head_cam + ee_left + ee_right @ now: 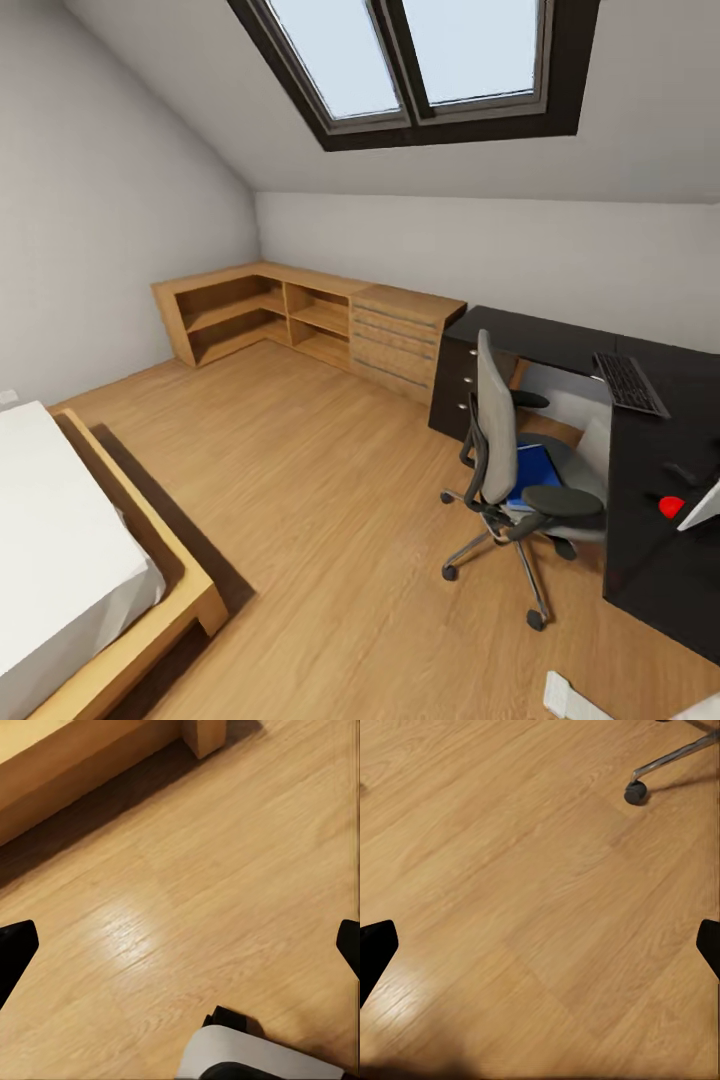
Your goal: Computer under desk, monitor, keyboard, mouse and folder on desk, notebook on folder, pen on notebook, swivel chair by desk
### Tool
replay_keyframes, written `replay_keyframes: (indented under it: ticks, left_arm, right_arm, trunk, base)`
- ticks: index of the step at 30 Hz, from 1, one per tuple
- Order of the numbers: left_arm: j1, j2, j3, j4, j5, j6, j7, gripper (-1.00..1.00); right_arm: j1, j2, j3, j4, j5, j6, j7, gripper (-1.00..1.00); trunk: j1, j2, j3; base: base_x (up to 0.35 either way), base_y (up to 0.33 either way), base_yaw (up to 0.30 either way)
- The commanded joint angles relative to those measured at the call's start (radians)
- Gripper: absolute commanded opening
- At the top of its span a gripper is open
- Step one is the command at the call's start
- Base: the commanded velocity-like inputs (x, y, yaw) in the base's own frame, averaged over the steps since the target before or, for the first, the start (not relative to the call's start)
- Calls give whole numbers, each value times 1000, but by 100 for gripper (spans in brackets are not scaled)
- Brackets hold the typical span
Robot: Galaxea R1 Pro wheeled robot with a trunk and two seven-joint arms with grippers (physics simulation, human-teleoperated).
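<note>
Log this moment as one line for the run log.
phase: approaching desk | folder: on chair | keyboard: on desk | left gripper: open | right gripper: open

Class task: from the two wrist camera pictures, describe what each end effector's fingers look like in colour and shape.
In both wrist views the fingers are plain black, tapering, blunt-tipped shapes at the picture's edges: the left end effector has one finger on each side, and so does the right end effector, finger. No markings or cables are visible.

A white-sheeted bed (60,540) on wood floor (300,480) — corner shelving (260,315) under a skylight (420,60).
</note>
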Motion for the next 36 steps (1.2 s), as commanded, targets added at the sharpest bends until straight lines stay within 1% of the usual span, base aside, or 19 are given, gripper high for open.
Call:
replay_keyframes:
  ticks: [1,5,12,19,23,28,31,36]
  left_arm:
    - [1,-3,-4,-3,12,-2,6,100]
    - [1,-5,-3,-3,12,-2,7,100]
    - [1,-10,-2,-3,12,-2,7,100]
    - [1,-15,-3,-3,10,-2,6,100]
    - [1,-17,-4,-3,9,-2,2,100]
    - [1,-35,-4,-32,11,0,3,100]
    - [1,-41,-4,-41,12,0,8,100]
    - [1,-42,-4,-43,13,6,15,100]
  right_arm:
    - [-1,1,-2,1,6,-3,0,100]
    - [-1,0,-1,1,6,-3,0,100]
    - [-1,-2,-2,1,6,-3,0,100]
    - [-1,-2,-2,1,6,-3,0,100]
    - [-1,-2,-2,1,6,-2,0,100]
    - [-1,-3,-3,1,6,-2,0,100]
    - [-1,-4,-4,0,6,-2,0,100]
    - [-1,-5,-4,0,6,-2,0,100]
  trunk:
    - [0,-1,-1]
    - [0,-1,-1]
    - [0,-1,-1]
    - [0,-1,-1]
    - [0,-1,-1]
    - [0,-1,-1]
    - [12,-22,-10]
    - [31,-57,-26]
  base:
    - [0,2,-271]
    - [0,64,-271]
    - [2,276,-272]
    - [180,244,-286]
    - [118,111,-298]
    - [14,13,-300]
    - [2,2,-300]
    - [1,0,-300]
